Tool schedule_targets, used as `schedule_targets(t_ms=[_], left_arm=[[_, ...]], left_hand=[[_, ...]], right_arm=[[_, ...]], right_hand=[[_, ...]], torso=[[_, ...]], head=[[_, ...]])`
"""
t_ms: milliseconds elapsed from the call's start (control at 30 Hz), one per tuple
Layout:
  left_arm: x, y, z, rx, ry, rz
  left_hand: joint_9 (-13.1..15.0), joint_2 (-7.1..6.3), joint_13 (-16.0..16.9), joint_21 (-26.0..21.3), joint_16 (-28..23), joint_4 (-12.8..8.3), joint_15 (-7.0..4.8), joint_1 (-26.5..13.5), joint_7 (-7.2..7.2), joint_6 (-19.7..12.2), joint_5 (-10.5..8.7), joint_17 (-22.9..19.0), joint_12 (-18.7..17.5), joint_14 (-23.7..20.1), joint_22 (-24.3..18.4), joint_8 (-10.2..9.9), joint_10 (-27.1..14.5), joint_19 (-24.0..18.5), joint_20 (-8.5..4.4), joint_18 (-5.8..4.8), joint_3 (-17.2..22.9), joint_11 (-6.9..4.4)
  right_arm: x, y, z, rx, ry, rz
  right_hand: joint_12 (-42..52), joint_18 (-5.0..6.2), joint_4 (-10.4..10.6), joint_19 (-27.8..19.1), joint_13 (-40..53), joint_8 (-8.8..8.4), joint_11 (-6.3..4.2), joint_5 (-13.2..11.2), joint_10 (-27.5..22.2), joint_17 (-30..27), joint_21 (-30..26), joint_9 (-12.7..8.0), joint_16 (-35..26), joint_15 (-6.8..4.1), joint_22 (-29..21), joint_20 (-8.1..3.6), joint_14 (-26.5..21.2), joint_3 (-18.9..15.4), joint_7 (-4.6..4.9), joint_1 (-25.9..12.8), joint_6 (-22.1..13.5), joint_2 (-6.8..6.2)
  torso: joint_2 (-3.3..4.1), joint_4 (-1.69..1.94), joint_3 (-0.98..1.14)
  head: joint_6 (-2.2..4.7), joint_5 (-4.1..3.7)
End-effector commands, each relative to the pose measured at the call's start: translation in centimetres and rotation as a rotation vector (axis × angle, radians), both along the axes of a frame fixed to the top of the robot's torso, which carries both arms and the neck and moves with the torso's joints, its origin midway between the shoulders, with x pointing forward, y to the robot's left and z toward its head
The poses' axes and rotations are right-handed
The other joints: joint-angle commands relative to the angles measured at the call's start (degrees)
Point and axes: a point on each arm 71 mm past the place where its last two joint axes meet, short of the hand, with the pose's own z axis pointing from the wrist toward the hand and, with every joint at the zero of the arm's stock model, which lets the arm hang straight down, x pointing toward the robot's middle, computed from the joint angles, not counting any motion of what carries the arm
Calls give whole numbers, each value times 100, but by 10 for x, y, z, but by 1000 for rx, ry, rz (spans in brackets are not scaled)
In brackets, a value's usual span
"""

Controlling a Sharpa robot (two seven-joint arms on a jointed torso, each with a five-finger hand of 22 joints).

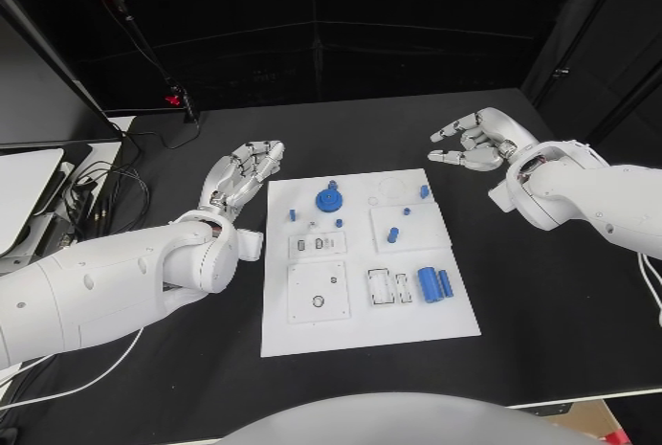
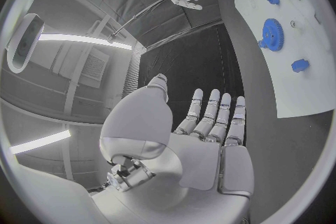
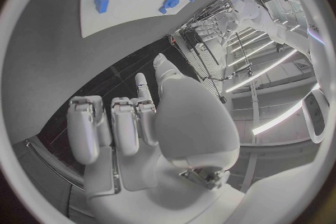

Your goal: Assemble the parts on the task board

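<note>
The white task board (image 1: 362, 311) lies in the middle of the black table. On its far part rest a blue gear (image 1: 330, 199) and several small blue pieces, such as one (image 1: 392, 234) near the middle. Two blue cylinders (image 1: 436, 283) lie side by side at its right edge. My left hand (image 1: 244, 174) hovers just off the board's far left corner, fingers stretched out flat and holding nothing. My right hand (image 1: 476, 139) hangs beyond the far right corner with loosely curled fingers, also holding nothing. The left wrist view shows the left hand (image 2: 210, 123), the gear (image 2: 271, 33) and the board (image 2: 301, 84).
Black cables (image 1: 97, 187) and a white flat object (image 1: 25, 182) lie at the table's left side. A dark stand with red clips (image 1: 172, 99) rises at the back left. Bare black table surrounds the board.
</note>
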Motion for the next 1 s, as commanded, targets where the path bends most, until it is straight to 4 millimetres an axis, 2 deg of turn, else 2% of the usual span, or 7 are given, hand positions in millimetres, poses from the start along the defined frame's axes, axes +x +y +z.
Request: schedule_targets(t_ms=[33, 133, 233, 400, 733, 1000], left_arm=[[-7, 0, 22, -76, -300, -27], [-6, 1, 22, -75, -300, -26], [-6, 1, 21, -74, -300, -24], [-6, 1, 21, -74, -298, -25], [-6, 2, 20, -73, -297, -23], [-6, 2, 20, -74, -296, -24]], left_hand=[[-6, 57, 2, 18, 27, 5, 53, -15, 875, 50, 27, 9, 34, -4, 7, 22, 21, -2, 19, 58, -44, 18], [-6, 57, 2, 18, 27, 5, 53, -15, 875, 50, 27, 9, 34, -4, 7, 22, 21, -2, 19, 58, -44, 18], [-6, 57, 2, 18, 27, 5, 53, -15, 875, 50, 27, 9, 34, -4, 7, 22, 21, -2, 19, 58, -44, 18], [-6, 57, 2, 18, 27, 5, 53, -15, 875, 50, 27, 9, 34, -4, 7, 22, 21, -2, 19, 58, -44, 18], [-7, 63, 2, 20, 28, 4, 56, -8, 875, 49, 30, 9, 35, -3, 7, 21, 20, -3, 22, 58, -47, 18], [-8, 66, 2, 20, 29, 5, 57, -5, 875, 49, 32, 9, 35, -2, 6, 21, 19, -5, 23, 58, -49, 18]], right_arm=[[1, -5, -8, -75, 75, 17], [1, -10, -14, -119, 97, 15], [3, -11, -21, -165, 114, 17], [5, -9, -30, -212, 145, 15], [10, -2, -38, -240, 173, 29], [13, 3, -43, -249, 199, 36]], right_hand=[[14, -42, 44, 605, 1508, -48, 36, -35, 596, 1508, 19, -12, 14, 25, 1509, 53, 606, -3, -4, 62, -45, -49], [14, -42, 50, 605, 1508, -74, 20, -48, 596, 1508, 19, -22, 14, 20, 1509, 53, 606, -2, -13, 108, -81, -59], [14, -42, 69, 605, 1508, -123, -13, -64, 596, 1508, 19, -41, 14, 2, 1509, 43, 606, 0, -31, 164, -156, -60], [14, -42, 70, 605, 1508, -139, -26, -73, 596, 1508, 19, -46, 14, -7, 1509, 37, 606, 9, -46, 209, -180, -58], [14, -42, 64, 605, 1508, -147, -39, -67, 596, 1508, 19, -48, 14, -16, 1509, 28, 606, 23, -60, 266, -189, -53], [14, -42, 70, 605, 1508, -143, -48, -82, 596, 1508, 19, -46, 14, -23, 1509, 22, 606, 20, -68, 276, -180, -58]], torso=[[0, -1, 4], [3, 5, 1], [-4, -11, -4], [5, 16, 7], [5, 13, 0], [0, 21, 6]], head=[[23, -49], [33, -80], [34, -77], [26, -88], [16, -59], [17, -30]])
